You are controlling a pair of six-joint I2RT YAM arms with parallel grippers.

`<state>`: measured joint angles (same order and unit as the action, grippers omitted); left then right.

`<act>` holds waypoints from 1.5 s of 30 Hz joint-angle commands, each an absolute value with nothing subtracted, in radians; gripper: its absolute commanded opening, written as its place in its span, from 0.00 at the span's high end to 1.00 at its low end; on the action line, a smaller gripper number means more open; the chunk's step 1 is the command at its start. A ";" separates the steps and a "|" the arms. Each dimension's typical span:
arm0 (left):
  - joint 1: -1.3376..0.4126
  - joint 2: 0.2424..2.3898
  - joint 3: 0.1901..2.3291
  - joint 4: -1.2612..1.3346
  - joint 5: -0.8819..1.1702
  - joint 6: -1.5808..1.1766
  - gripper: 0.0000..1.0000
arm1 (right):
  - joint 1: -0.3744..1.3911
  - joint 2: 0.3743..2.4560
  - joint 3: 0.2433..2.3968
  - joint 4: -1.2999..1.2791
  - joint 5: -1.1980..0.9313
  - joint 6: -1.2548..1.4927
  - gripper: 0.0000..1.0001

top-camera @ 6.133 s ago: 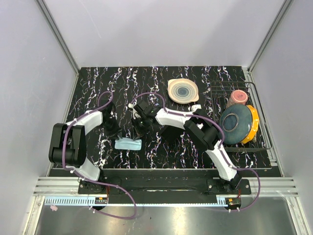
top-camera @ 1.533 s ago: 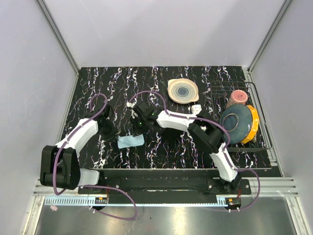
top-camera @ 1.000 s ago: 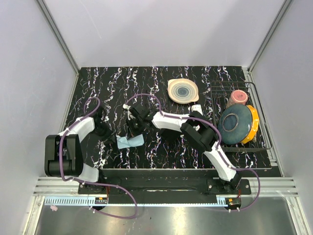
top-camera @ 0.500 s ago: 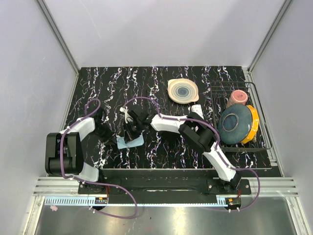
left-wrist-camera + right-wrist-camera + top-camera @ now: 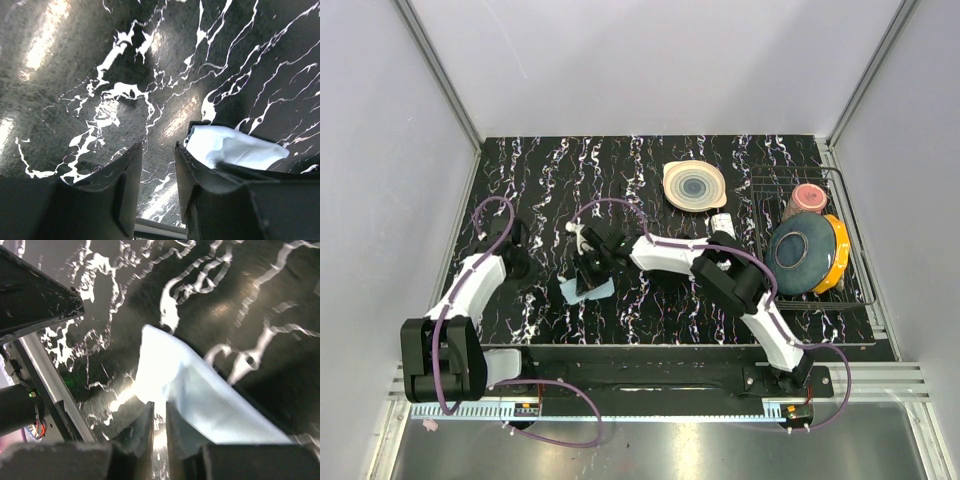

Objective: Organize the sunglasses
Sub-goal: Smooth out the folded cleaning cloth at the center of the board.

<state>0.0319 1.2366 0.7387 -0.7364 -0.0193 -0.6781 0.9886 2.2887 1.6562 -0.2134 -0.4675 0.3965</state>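
Pale grey walls (image 5: 650,60) are enclosing a black, white-veined surface (image 5: 570,160) on three sides; light is glaring off its finish.

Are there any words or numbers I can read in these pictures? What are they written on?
No words or numbers can be read anywhere.
Pale strip along the near rail: tiny marks, too small to read.
Small dark sticker at its end: too small to read.
Light blue cloth: no writing shows.
Ringed plate: only rings, no writing.
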 commanded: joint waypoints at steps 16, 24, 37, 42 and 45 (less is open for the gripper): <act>-0.060 1.371 0.698 -0.646 0.115 -0.638 0.42 | 0.942 2.100 1.649 -0.514 -0.049 0.407 0.46; -0.067 1.382 0.706 -0.653 0.100 -0.637 0.44 | 0.943 2.180 1.687 -0.551 -0.100 0.397 0.53; -0.071 1.384 0.709 -0.655 0.097 -0.632 0.44 | 0.948 2.244 1.709 -0.606 -0.141 0.408 0.67; -0.072 1.381 0.710 -0.657 0.097 -0.632 0.43 | 0.962 2.276 1.755 -0.653 -0.100 0.408 0.70; -0.071 1.378 0.709 -0.658 0.095 -0.632 0.43 | 0.963 2.299 1.789 -0.690 -0.062 0.416 0.74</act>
<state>-0.0666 1.3766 0.6918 -0.6781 0.1059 -0.6437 0.9459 2.2425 1.7443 -0.6094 -0.1192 0.4133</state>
